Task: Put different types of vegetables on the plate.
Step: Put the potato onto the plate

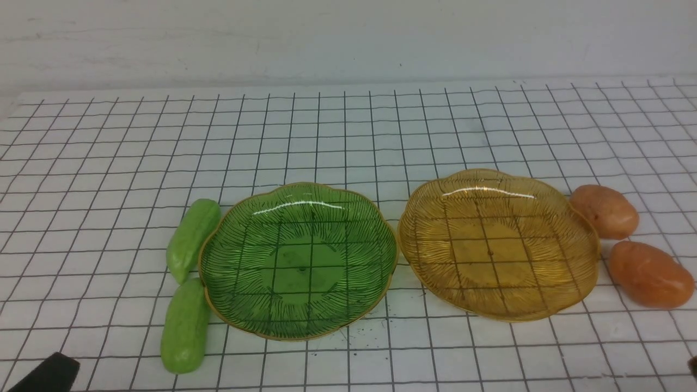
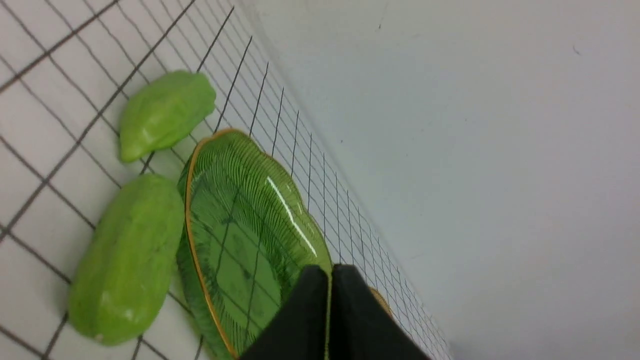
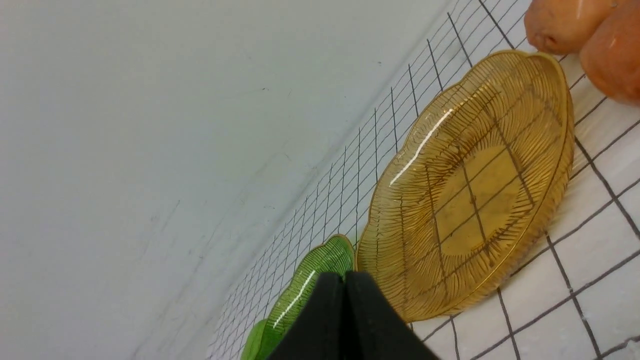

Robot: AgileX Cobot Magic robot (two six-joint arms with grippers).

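Observation:
A green glass plate and an amber glass plate lie side by side on the gridded table, both empty. Two light-green cucumber-like pieces lie just left of the green plate. Two orange-brown potatoes lie just right of the amber plate. My left gripper is shut and empty, near the table's front left; its tip shows in the front view. My right gripper is shut and empty, near the front right.
A white wall rises behind the table's far edge. The gridded white cloth covers the table. Small dark specks lie in front of the green plate.

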